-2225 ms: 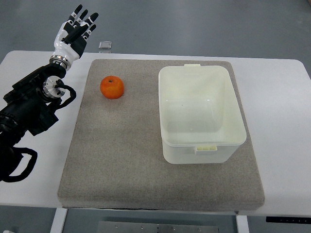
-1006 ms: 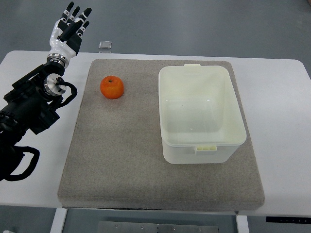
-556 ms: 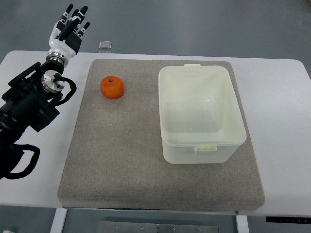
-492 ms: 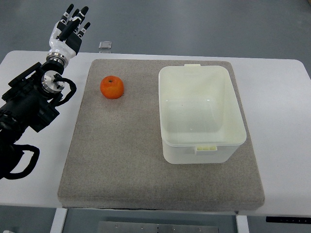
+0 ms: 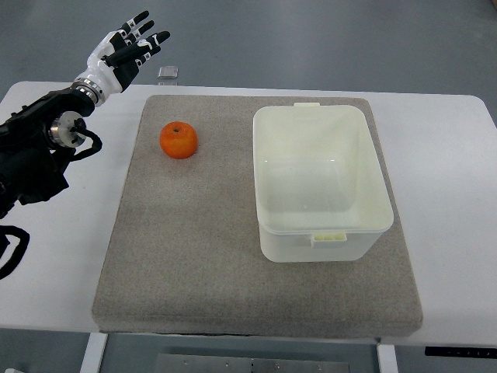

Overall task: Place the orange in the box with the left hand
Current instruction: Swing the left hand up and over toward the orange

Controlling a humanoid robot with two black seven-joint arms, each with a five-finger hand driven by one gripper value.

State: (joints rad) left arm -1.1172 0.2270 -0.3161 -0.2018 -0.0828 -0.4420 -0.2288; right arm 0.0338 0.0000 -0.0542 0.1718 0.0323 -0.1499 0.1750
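Note:
An orange (image 5: 178, 140) lies on the grey felt mat (image 5: 194, 249), toward its far left corner. The white plastic box (image 5: 320, 183) stands on the mat's right half, and nothing shows inside it. My left hand (image 5: 128, 48) hovers beyond the table's far left edge, up and to the left of the orange, fingers spread and holding nothing. Its black arm (image 5: 35, 148) comes in from the left edge. No right arm appears in the top view.
The mat covers most of the white table (image 5: 458, 155). A small grey square object (image 5: 168, 73) sits at the table's far edge, just right of my left hand. Grey floor lies beyond the table.
My left hand has swung right and tilted, its fingers now pointing up and right. The forearm has drawn back to the left. Orange and box have not moved.

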